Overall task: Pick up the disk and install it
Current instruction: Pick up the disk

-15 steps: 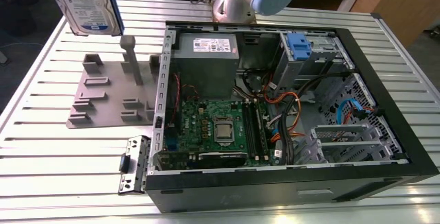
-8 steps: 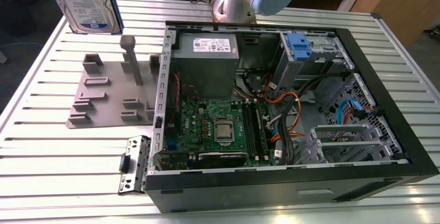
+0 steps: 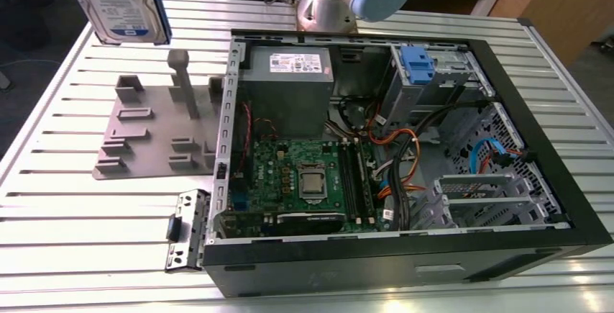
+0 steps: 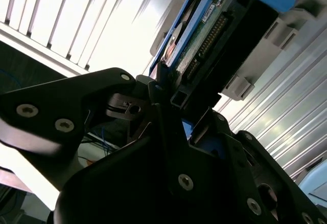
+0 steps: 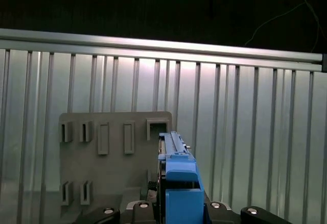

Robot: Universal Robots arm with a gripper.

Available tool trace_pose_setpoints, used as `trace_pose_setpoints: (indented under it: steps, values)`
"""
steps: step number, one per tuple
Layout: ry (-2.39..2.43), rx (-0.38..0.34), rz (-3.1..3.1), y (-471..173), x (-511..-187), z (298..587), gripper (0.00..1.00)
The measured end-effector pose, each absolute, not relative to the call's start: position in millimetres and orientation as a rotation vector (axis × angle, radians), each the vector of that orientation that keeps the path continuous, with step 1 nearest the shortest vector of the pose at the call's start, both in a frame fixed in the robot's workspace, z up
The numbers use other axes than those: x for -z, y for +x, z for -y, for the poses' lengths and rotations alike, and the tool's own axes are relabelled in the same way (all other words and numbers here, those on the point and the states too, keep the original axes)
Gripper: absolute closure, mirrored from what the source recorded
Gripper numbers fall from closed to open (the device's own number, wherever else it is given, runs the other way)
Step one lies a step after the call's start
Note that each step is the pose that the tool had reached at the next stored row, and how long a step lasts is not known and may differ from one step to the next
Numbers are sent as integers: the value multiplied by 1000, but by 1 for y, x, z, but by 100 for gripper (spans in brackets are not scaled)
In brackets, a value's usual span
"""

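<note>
Your gripper (image 4: 176,99) is clamped on one end of the disk (image 4: 214,30), which hangs upright over the tabletop (image 3: 86,212) by the grey fixture plate (image 3: 144,140) beside the open computer case (image 3: 384,270), so carry it squarely with its blue rails (image 5: 179,183) unobstructed; its blue-and-white label (image 3: 117,2) shows print I cannot read.

Flat rectangular silver hard drive (image 3: 121,5), blue-and-white label, blue plastic carrier rails: raised on end, exterior view's upper left.
</note>
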State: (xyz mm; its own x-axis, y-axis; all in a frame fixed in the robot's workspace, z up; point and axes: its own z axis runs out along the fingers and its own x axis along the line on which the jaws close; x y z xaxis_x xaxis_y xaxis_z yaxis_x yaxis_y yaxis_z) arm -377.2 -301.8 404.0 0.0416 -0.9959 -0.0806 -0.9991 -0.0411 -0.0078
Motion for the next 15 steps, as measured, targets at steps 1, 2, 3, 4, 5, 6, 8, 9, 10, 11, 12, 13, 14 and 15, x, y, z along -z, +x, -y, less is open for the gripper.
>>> trace_pose_setpoints:
  steps: [1,2,3,4,5,6,8,9,10,11,12,13,14,15]
  values:
    - [-2222,-81,-2132,-377,-405,302,64]
    - [-2222,-81,-2132,-377,-406,302,64]
    - [-2222,-81,-2132,-377,-407,302,64]
    - [-2222,-81,-2132,-377,-408,302,64]
    - [-2222,-81,-2132,-377,-409,302,64]
    - [-2222,-81,-2132,-377,-410,302,64]
    - [-2222,-81,-2132,-377,-412,302,64]
    - [-2222,-81,-2132,-377,-413,302,64]
    - [-2222,-81,-2132,-377,-414,302,64]
    - [-2222,-81,-2132,-377,-414,302,64]
    - [-2222,-82,-2132,-377,-415,302,64]
    - [-2222,-82,-2132,-377,-416,302,64]
    - [-2222,-82,-2131,-377,-417,302,64]
    - [-2222,-82,-2131,-377,-418,302,64]
